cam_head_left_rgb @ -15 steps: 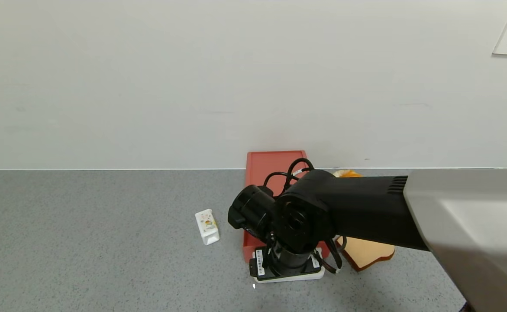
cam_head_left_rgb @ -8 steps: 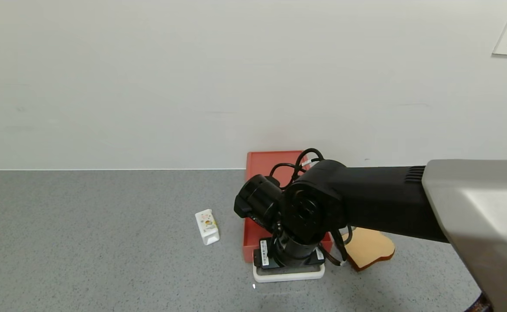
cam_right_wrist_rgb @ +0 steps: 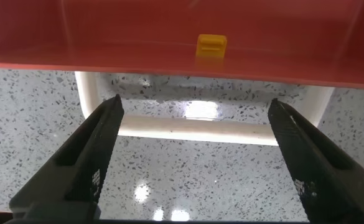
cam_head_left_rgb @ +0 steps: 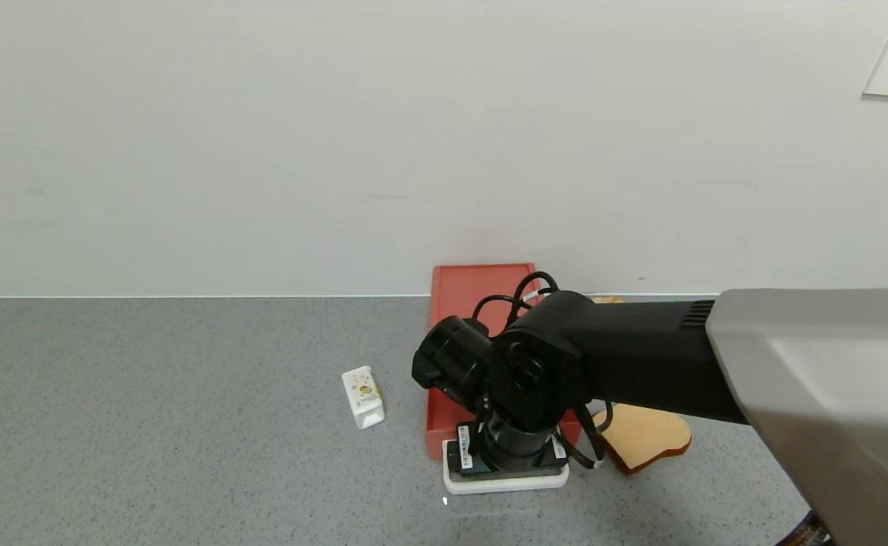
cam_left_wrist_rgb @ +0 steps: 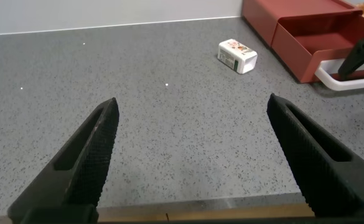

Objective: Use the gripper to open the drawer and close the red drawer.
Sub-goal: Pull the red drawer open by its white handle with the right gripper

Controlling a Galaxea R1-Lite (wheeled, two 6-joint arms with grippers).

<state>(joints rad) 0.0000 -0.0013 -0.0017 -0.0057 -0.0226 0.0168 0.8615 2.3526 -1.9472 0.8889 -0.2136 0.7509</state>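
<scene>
The terracotta-red drawer (cam_head_left_rgb: pixel 434 425) stands pulled out from its red case (cam_head_left_rgb: pixel 478 282) by the wall, open and empty inside. Its white loop handle (cam_head_left_rgb: pixel 506 481) juts out over the counter in front. My right gripper (cam_head_left_rgb: pixel 506 462) points down over the handle, open and empty. In the right wrist view its fingers (cam_right_wrist_rgb: pixel 88 158) straddle the handle's bar (cam_right_wrist_rgb: pixel 197 128) below the drawer's front (cam_right_wrist_rgb: pixel 169 50) without touching it. My left gripper (cam_left_wrist_rgb: pixel 191 121) is open and empty over bare counter, far from the drawer (cam_left_wrist_rgb: pixel 318 43).
A small white carton (cam_head_left_rgb: pixel 362 396) lies left of the drawer, also in the left wrist view (cam_left_wrist_rgb: pixel 238 55). A toast slice (cam_head_left_rgb: pixel 644 438) lies to the drawer's right, partly under my right arm. The grey counter (cam_head_left_rgb: pixel 148 425) ends at the white wall.
My right arm shifted a little toward the wall, then back slightly, staying over the handle. The drawer stays pulled out. The carton and toast have not moved.
</scene>
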